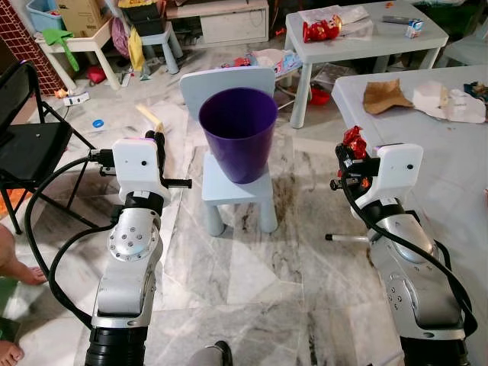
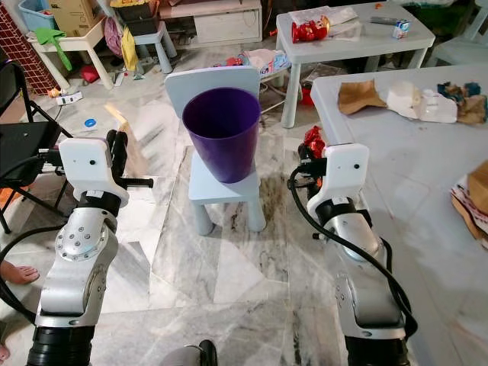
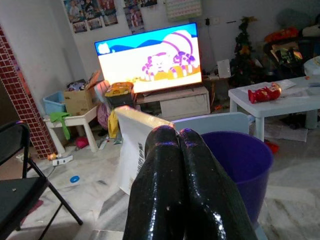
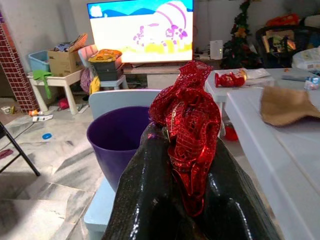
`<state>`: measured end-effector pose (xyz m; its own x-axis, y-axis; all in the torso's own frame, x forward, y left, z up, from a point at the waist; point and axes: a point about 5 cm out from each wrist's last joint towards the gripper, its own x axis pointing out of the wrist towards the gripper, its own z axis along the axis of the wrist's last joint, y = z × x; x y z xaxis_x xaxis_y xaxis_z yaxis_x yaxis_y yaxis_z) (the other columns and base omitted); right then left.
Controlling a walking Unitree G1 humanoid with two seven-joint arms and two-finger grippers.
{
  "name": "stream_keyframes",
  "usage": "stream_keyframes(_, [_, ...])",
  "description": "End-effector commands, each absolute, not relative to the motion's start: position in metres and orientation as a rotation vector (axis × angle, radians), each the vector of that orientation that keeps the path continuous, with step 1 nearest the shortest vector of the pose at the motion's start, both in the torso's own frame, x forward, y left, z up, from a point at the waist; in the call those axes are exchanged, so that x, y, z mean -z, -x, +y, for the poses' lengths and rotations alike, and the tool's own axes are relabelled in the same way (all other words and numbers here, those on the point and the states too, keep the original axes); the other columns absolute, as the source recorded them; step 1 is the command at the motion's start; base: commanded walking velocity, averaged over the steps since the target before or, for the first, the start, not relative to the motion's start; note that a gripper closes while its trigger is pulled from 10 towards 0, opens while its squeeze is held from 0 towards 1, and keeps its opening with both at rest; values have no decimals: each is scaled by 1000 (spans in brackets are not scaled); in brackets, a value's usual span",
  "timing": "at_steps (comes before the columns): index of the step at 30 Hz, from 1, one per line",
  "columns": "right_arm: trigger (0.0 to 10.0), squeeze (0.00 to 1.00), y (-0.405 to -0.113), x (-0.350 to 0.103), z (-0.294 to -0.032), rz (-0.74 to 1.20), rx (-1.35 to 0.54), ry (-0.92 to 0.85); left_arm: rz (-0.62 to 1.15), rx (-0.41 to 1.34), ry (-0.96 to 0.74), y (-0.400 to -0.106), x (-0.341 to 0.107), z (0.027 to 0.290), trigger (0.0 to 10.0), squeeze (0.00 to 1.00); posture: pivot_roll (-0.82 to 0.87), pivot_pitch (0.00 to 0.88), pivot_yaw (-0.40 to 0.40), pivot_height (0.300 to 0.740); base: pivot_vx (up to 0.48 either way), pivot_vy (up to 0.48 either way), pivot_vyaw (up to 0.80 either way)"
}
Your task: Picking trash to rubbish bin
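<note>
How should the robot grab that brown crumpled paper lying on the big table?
Pinch the brown crumpled paper at its raised, creased edge nearest the robot, coming down from above. It lies mostly flat on the big table, so a side approach would likely slide under nothing.

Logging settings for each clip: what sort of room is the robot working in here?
Most likely a lived-in family living room: a large television showing a cartoon, small white plastic children's tables, and a purple plastic bin standing on a pale blue child's chair on marble-patterned floor tiles.
</note>
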<state>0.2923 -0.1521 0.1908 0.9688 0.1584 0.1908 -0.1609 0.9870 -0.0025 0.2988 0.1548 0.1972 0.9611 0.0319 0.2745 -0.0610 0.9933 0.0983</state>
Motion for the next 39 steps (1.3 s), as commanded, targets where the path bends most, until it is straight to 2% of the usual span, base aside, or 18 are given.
stream_keyframes(1, [0, 0, -292, -194, -147, -201, -184, -22, -274, -49, -109, -300, -197, 157, 0, 0, 11, 156, 37, 740, 345, 0, 0])
stream_keyframes(18, [0, 0, -292, -194, -143, -206, -216, -11, -275, -42, -110, -300, -196, 156, 0, 0, 14, 148, 36, 740, 363, 0, 0])
stream_keyframes(23, [0, 0, -292, -194, -142, -206, -224, -16, -276, -42, -112, -300, -196, 156, 0, 0, 15, 148, 34, 740, 367, 0, 698])
stream_keyframes(39, [0, 0, -291, -193, -142, -200, -229, -19, -270, -42, -107, -300, -195, 155, 0, 0, 14, 154, 31, 740, 365, 0, 0])
